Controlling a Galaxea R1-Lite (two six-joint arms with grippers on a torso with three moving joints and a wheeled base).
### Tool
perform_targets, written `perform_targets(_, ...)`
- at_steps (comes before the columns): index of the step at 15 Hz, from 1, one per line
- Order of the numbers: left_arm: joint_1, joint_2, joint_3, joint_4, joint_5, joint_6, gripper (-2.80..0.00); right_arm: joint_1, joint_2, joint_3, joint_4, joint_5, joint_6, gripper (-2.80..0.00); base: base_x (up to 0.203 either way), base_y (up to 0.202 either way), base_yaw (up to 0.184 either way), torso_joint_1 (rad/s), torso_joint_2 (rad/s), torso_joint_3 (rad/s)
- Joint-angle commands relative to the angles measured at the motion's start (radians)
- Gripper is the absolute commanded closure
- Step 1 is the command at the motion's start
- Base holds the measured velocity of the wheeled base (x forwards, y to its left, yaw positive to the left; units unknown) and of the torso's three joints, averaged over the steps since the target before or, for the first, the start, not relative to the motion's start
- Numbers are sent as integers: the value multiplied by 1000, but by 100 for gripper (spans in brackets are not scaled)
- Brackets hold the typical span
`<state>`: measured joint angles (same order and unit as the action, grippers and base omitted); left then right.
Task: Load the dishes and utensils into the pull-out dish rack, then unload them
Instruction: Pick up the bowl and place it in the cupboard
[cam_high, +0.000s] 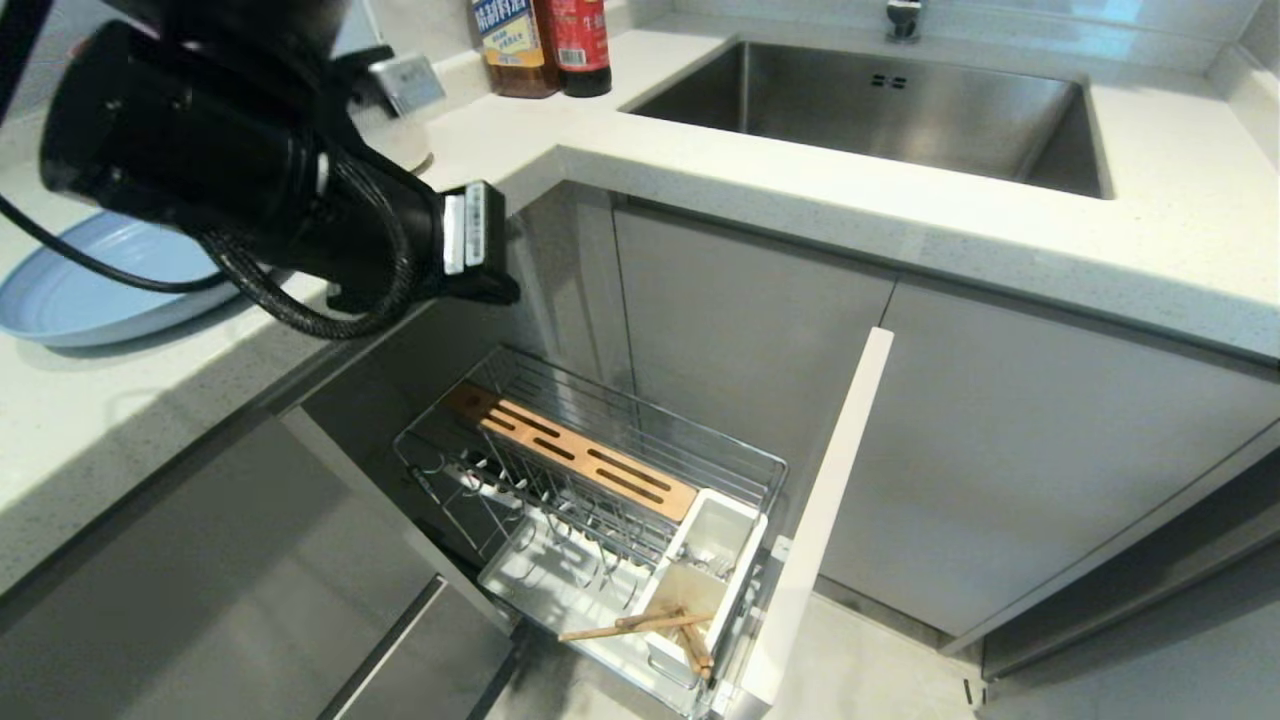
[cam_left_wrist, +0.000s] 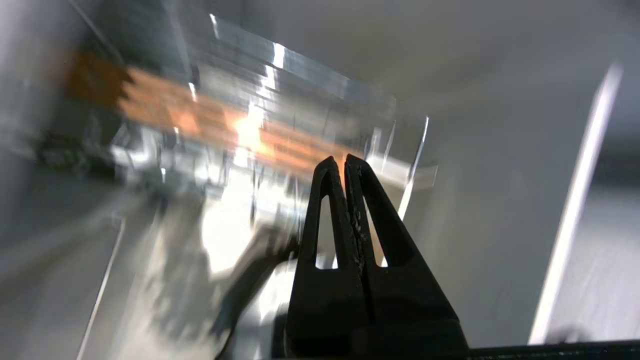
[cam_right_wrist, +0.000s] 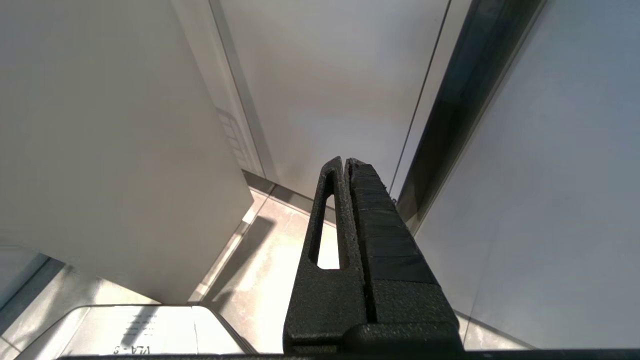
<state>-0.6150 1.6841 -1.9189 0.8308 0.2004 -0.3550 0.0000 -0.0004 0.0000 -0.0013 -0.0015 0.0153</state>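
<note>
The pull-out dish rack (cam_high: 520, 470) stands drawn out below the counter corner, with its wooden knife block (cam_high: 580, 455) and white cutlery holder (cam_high: 735, 520). Wooden chopsticks (cam_high: 640, 626) lie slanted in the holder's front part. Something silver (cam_high: 712, 566) glints in its back part; I cannot tell if it is the fork. The pale blue plate (cam_high: 80, 290) lies on the counter at left. A cream-white round edge (cam_high: 405, 145), maybe the bowl, shows behind my left arm (cam_high: 300, 190). My left gripper (cam_left_wrist: 339, 160) is shut and empty, high above the blurred rack (cam_left_wrist: 310, 75). My right gripper (cam_right_wrist: 342, 161) is shut, parked.
The rack's narrow white door front (cam_high: 830, 520) juts out beside the grey cabinet doors. A steel sink (cam_high: 870, 110) is set in the white counter (cam_high: 1150, 220), with two bottles (cam_high: 545, 45) at the back corner. The right wrist view shows cabinet fronts and floor (cam_right_wrist: 260, 270).
</note>
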Motion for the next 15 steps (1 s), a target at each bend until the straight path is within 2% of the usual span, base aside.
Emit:
perform_targets(1, 60, -51, 0, -83, 1, -16, 0, 0, 0, 2, 0, 0, 0, 0, 0, 0, 0, 0, 0, 0)
perform_targets(4, 157, -68, -1, -249, 21, -63, 0, 0, 0, 2, 0, 0, 0, 0, 0, 0, 0, 0, 0, 0)
perform_targets(5, 172, -66, -2, -323, 37, -56, 0, 0, 0, 2, 0, 0, 0, 0, 0, 0, 0, 0, 0, 0)
perform_targets(7, 220, -55, -1, -453, 85, 47, 0, 0, 0, 2, 0, 0, 0, 0, 0, 0, 0, 0, 0, 0)
perform_targets(8, 230, -44, -1, -507, 97, 71, 0, 0, 0, 2, 0, 0, 0, 0, 0, 0, 0, 0, 0, 0)
perform_targets(10, 262, -17, -2, -581, 114, 164, 0, 0, 0, 2, 0, 0, 0, 0, 0, 0, 0, 0, 0, 0)
perform_targets(13, 277, 29, -2, -666, 151, 205, 0, 0, 0, 2, 0, 0, 0, 0, 0, 0, 0, 0, 0, 0)
perform_targets(15, 273, 56, 0, -728, 211, 237, 0, 0, 0, 2, 0, 0, 0, 0, 0, 0, 0, 0, 0, 0)
